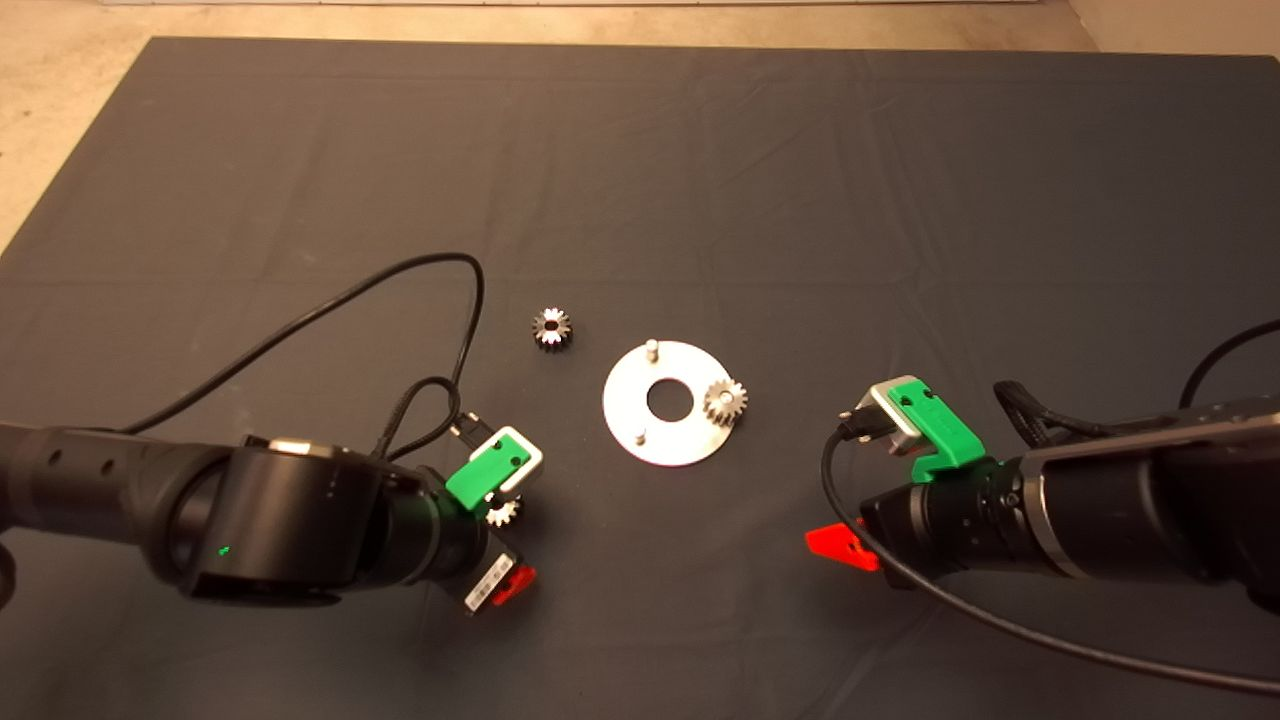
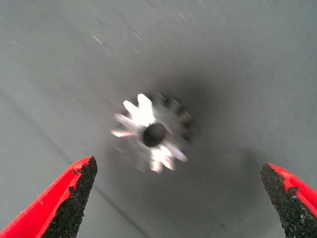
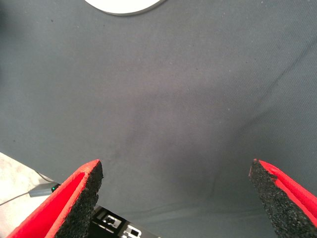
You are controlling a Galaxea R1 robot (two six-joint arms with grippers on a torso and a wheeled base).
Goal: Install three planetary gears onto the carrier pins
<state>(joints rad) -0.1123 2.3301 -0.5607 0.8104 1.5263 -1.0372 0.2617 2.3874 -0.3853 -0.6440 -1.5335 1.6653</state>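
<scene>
Dark mat (image 1: 640,160) carries the disc (image 1: 625,420), well ahead of the left gripper (image 2: 178,198), with one gear (image 1: 725,402) seated on it. Below the spread left fingers (image 2: 74,193) a loose gear (image 2: 153,134) lies flat; it is best centred between them before closing, while the right gripper (image 3: 176,198) waits open beside the disc

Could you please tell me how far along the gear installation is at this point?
Done: one gear sits on the disc at its right-hand pin. In hand: the left gripper, open, hovers over a second gear on the mat. Left: that gear and a third gear lying beyond the disc, with two pins bare. The right gripper is open over bare mat.
</scene>
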